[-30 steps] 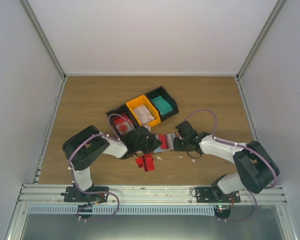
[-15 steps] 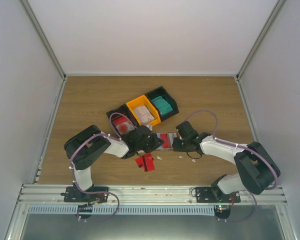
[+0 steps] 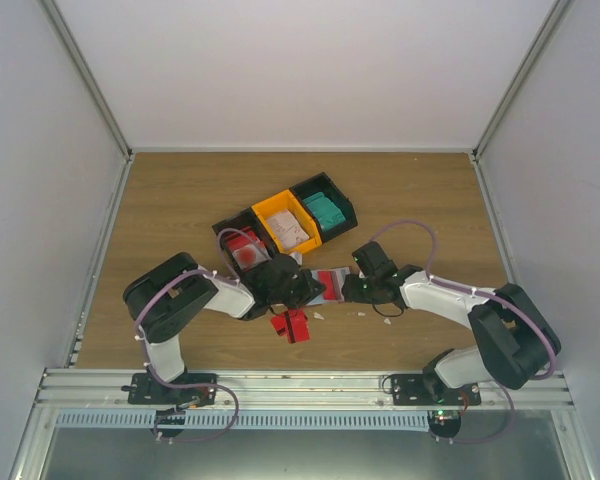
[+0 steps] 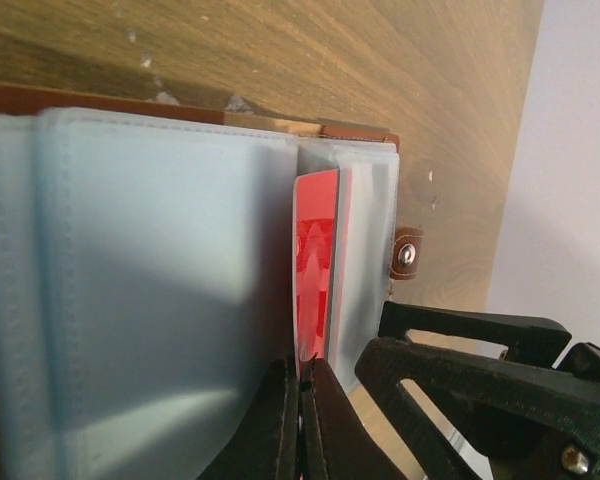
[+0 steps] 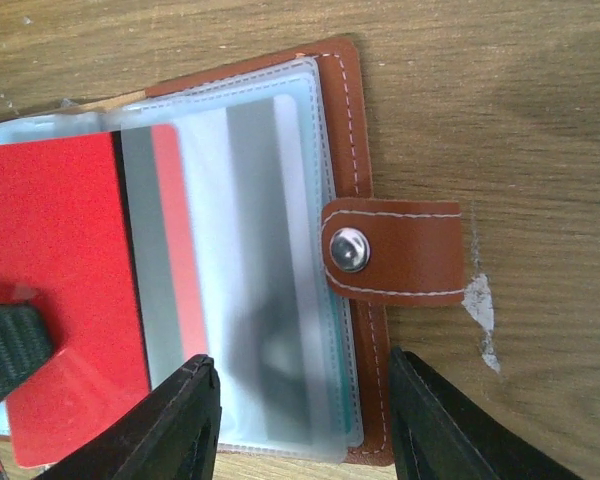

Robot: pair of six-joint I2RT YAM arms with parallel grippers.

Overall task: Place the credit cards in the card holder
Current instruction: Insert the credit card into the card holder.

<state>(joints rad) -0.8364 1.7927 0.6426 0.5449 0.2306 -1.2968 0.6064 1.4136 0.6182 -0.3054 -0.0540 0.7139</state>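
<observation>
Left claw [image 4: 302, 380] pinched shut on red plastic card [image 4: 317, 260], to feed clear pocket [image 4: 160, 300] of brown leather card holder [image 5: 410, 250] (partly in). Right claw [image 5: 298, 392] spread, empty, straddling holder: likely steadying.

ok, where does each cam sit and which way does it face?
Top external: above and behind, looking down at the table; left arm and right arm show.
Left wrist: looks along the shut left hand at the card holder and red card.
Right wrist: looks down past the right hand at the holder's snap.
Shared: holder, red card.
</observation>
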